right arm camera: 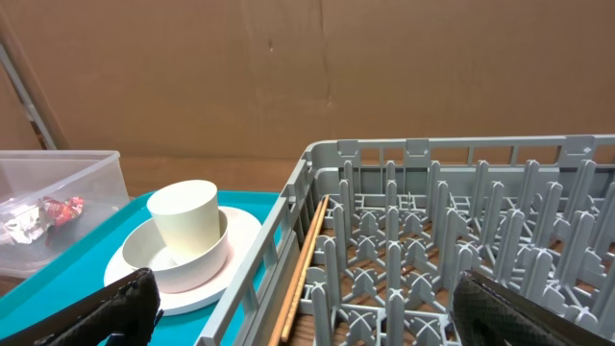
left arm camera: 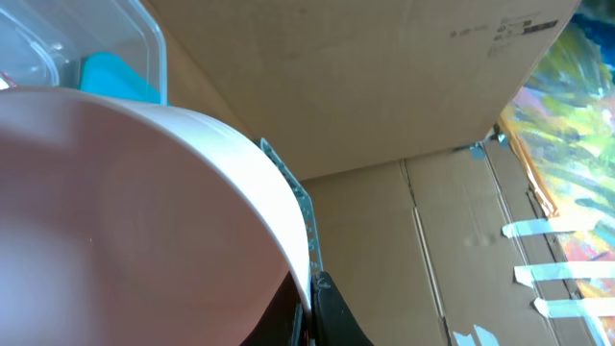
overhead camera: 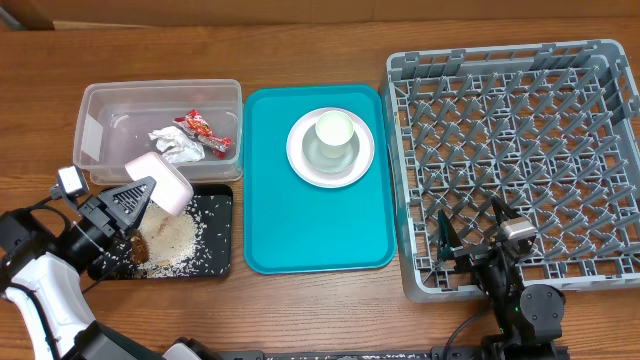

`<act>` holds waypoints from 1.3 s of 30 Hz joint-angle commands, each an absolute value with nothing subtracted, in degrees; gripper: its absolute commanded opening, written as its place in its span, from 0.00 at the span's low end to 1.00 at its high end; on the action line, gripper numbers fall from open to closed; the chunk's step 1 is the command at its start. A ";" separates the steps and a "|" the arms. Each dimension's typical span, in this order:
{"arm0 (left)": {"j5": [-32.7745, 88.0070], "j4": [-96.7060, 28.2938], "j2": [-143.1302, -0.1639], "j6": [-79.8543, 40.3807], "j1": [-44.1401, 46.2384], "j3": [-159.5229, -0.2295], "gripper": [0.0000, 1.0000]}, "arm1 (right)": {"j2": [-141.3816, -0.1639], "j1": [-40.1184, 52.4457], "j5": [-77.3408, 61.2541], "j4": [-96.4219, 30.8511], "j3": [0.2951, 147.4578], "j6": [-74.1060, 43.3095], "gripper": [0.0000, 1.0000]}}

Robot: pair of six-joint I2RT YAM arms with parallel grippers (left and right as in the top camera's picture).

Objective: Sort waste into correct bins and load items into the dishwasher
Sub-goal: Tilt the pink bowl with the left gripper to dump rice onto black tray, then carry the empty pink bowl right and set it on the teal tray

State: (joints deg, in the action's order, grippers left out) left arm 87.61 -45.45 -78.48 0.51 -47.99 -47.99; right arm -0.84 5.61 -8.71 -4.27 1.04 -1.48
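The left pincer [overhead camera: 135, 195] was pressed together on the edge of a pale pink dish [overhead camera: 160, 185], which was held tilted to the left of the teal tray [overhead camera: 300, 230], above the black tray [overhead camera: 222, 262]. The tilt was judged to serve for emptying food, since the rice [overhead camera: 172, 238] and brown scraps [overhead camera: 140, 248] were heaped in the black tray just below the dish. Also left of the teal tray, on its far side, the clear tub [overhead camera: 100, 130] was seen with the wrapper [overhead camera: 203, 130] and napkin [overhead camera: 175, 145] inside, so dry rubbish was kept apart from food. On the teal tray itself a plate [overhead camera: 300, 165] was stacked with a bowl [right arm camera: 207, 264] and a cup [overhead camera: 335, 130], none yet loaded. To the right of the teal tray the grey rack [overhead camera: 500, 55] was set on the table [overhead camera: 330, 310], with a thin wooden stick [right arm camera: 303, 269] laid along its nearest wall. The right pincer [overhead camera: 470, 238] was held spread wide and empty over the rack's near corner, judged to be waiting for dishes.
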 commanded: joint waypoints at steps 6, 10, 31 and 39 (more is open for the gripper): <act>79.59 -45.01 -77.54 -8.91 -41.74 -48.18 0.04 | -0.16 5.17 -8.38 -3.99 0.45 -1.32 1.00; 73.69 -44.49 -77.43 -11.42 -32.21 -48.27 0.04 | -0.16 5.17 -8.38 -3.99 0.45 -1.32 1.00; 2.39 -27.35 -78.08 -36.47 31.66 -50.81 0.04 | -0.16 5.17 -8.38 -3.99 0.45 -1.32 1.00; -10.57 -27.16 -81.71 -38.46 43.53 -50.81 0.04 | -0.16 5.17 -8.38 -3.99 0.45 -1.32 1.00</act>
State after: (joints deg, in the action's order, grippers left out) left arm -0.93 -27.38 -79.90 -36.60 41.78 -49.28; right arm -0.84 5.58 -8.69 -4.27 1.06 -1.45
